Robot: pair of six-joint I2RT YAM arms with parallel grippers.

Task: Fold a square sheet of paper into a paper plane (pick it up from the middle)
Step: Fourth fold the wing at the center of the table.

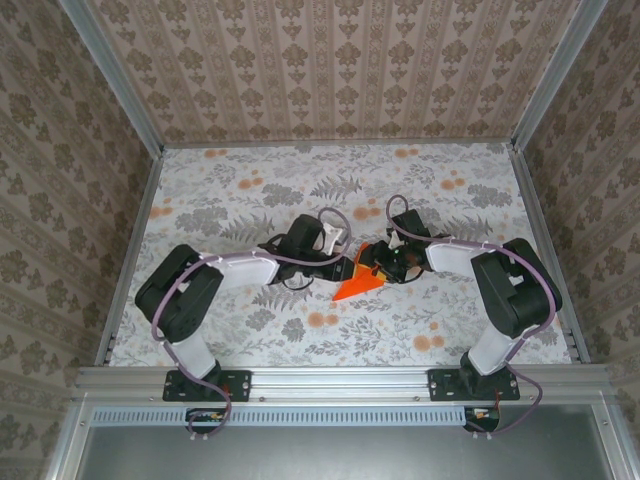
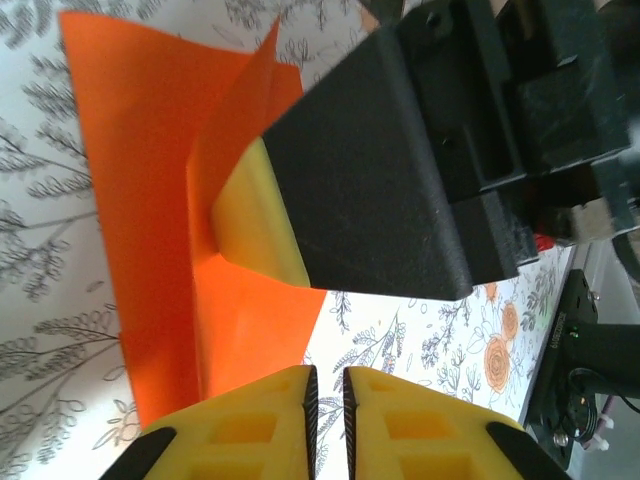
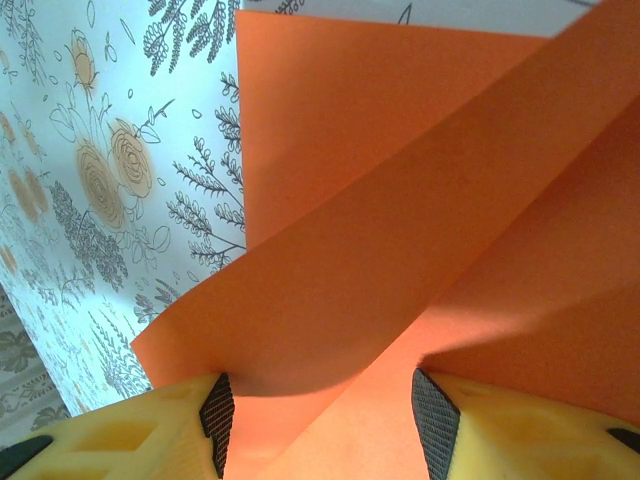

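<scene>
Yellow fingertips (image 2: 250,425) of left gripper (image 2: 325,390) sit closest in the left wrist view. They are nearly together with a thin slit between the dark pads; can't tell if anything is pinched. Orange paper (image 2: 150,200) lies on the table just past those tips, partly folded, one flap standing up.

Right gripper (image 3: 325,425) in its own wrist view has its jaws wide apart. A slanting fold of the paper runs across the gap, and its lower edge meets one pad. The paper isn't squeezed between the pads.

In the left wrist view the right gripper's black housing (image 2: 380,170) crowds in from the upper right, straight ahead of the left tips. One of its yellow fingers (image 2: 255,225) is tucked under the raised flap, touching the paper.

In the top view the paper is mid-table on the floral tablecloth (image 1: 250,190), between the two gripper heads, with its pointed end toward near-left. The heads converge there with little room between them. Purple cable (image 1: 335,213) loops over the wrists.

There is open cloth on every side of the paper. Aluminium rail (image 1: 340,380) at the near edge and the side and back rails are all well apart from it. Patterned walls (image 1: 340,60) rise behind the rails at left, back and right.

Count: 1 paper, 2 grippers, left arm (image 1: 200,290) plus right arm (image 1: 510,285) makes 2 arms, 3 walls.
</scene>
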